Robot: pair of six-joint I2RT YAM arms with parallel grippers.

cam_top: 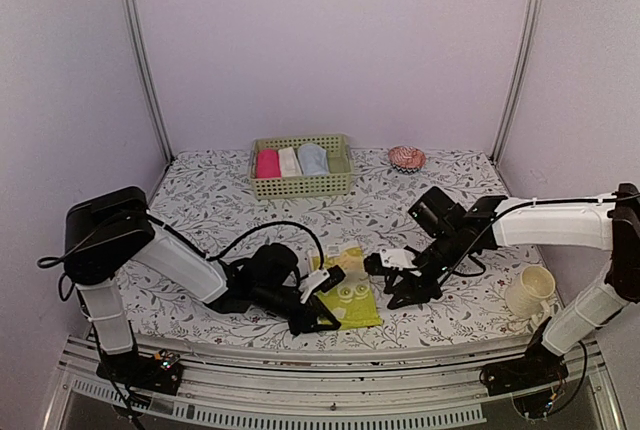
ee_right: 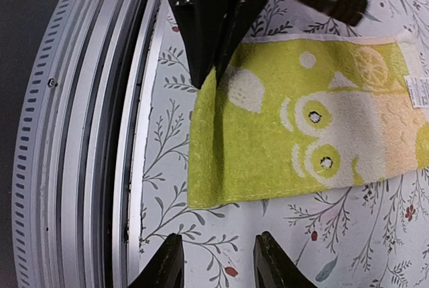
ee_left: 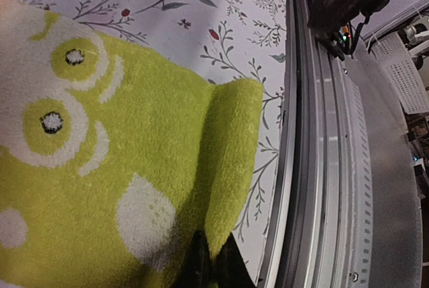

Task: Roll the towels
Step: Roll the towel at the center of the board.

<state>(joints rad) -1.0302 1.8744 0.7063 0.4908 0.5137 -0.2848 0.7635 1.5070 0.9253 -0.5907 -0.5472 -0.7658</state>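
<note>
Since a roll needs a lifted edge, our left gripper (ee_left: 211, 264) is clamped on the rim of the yellow-green towel (ee_right: 268, 147), well in front of the basket (cam_top: 300, 186); our right gripper (ee_right: 216, 261) hovers there too, fingers apart, empty.

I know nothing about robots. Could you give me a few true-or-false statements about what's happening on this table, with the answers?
1. The left gripper pinches the green towel. True.
2. The right gripper grips the towel too. False: its jaws are open over the table, holding nothing.
3. A blue roll lies in the basket. True.
4. The mug stands in the basket. False: it stands on the table by the right arm.
5. The green towel is rolled up. False: it lies mostly flat.
</note>
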